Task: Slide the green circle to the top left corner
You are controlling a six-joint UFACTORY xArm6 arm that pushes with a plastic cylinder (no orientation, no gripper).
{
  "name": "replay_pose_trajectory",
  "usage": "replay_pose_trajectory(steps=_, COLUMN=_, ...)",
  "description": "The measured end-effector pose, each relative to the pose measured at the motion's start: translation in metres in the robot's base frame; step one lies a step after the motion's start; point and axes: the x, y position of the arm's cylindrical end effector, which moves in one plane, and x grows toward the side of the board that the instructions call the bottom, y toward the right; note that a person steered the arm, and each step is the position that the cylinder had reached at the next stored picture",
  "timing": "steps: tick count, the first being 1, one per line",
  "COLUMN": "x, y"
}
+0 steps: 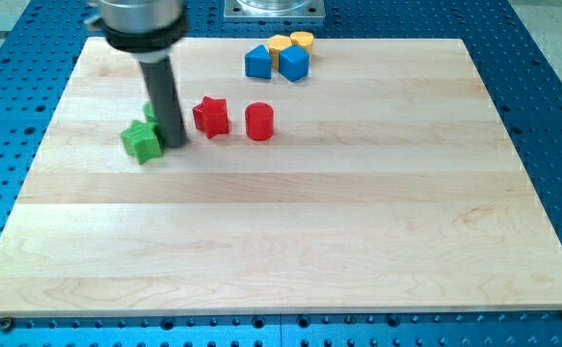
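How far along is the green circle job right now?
Nothing looks done: the board's top left corner holds no block. In hand: my tip sits just right of the green star, with a green sliver behind the rod, probably the circle. Left: pushing it up-left to the corner.

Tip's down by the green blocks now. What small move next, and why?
Probably ease my tip toward the view's top left. It stands just right of the green star, and a sliver of a second green block, likely the green circle, shows behind the rod. That block is mostly hidden, so push slowly and keep the star from riding along.
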Motion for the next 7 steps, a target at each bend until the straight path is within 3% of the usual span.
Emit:
replay_pose_trajectory(steps=2, x=-0.122, y=-0.033)
replay_pose_trajectory(steps=3, x=-0.103, y=-0.008)
replay_pose_trajectory(steps=4, x=-0.094, y=-0.046)
replay_pose_trajectory(steps=5, x=-0.058, y=-0.037)
replay_pose_trajectory(steps=6, x=-0.090, y=-0.064)
replay_pose_trajectory(steps=7, x=-0.114, y=-0.035)
